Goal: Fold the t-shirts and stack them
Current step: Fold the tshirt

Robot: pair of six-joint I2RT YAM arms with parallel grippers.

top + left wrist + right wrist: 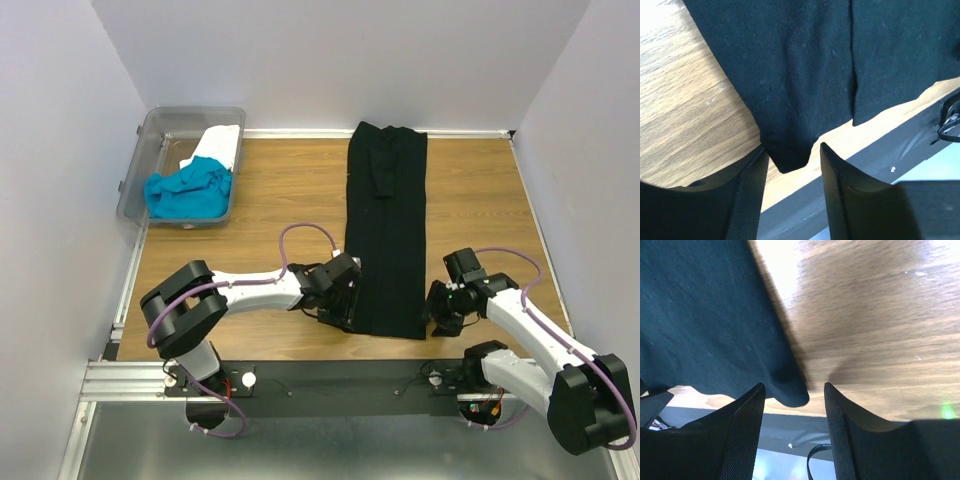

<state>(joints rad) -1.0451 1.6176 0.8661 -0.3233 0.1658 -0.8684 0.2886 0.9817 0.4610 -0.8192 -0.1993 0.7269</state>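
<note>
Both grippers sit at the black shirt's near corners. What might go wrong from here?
Only a corner tip of the black shirt lies between the jaws of the left gripper, so a pinch may slip or catch one layer. The right gripper has its corner off to one side; uneven grips could skew the fold.

black t-shirt [386,230] folded lengthwise, turquoise t-shirt [188,192], white t-shirt [220,145] heaped in bin [190,112]

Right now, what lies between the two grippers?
The near end of the black t-shirt fills the gap between the left gripper and the right gripper, one corner by each. The top view shows it.
</note>
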